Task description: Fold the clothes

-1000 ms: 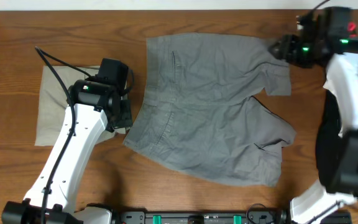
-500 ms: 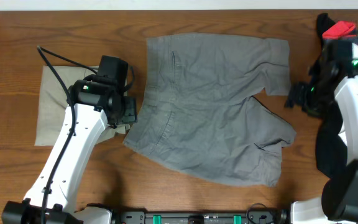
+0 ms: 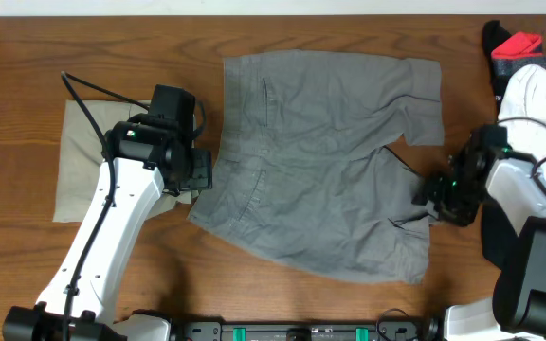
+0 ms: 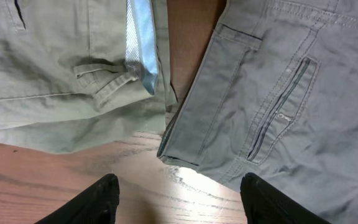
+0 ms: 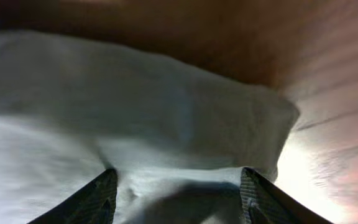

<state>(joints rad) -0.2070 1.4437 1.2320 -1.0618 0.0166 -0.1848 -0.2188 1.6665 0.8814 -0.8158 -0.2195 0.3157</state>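
Both grippers by the grey shorts (image 3: 320,161), jaws apart.
Grey shorts are lying flat mid-frame; beige shorts (image 3: 79,156) are lying at left, partly under the L arm. L gripper (image 4: 178,198) is hanging over bare table (image 4: 55,180) btwn the two shorts, jaws wide apart. R gripper (image 5: 178,199) is sitting low at the grey shorts' right leg edge, jaws apart w/ cloth btwn them; view's blurry.

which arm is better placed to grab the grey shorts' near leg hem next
Right: its jaws are open over that hem of the grey shorts; the left's sit at the waistband.
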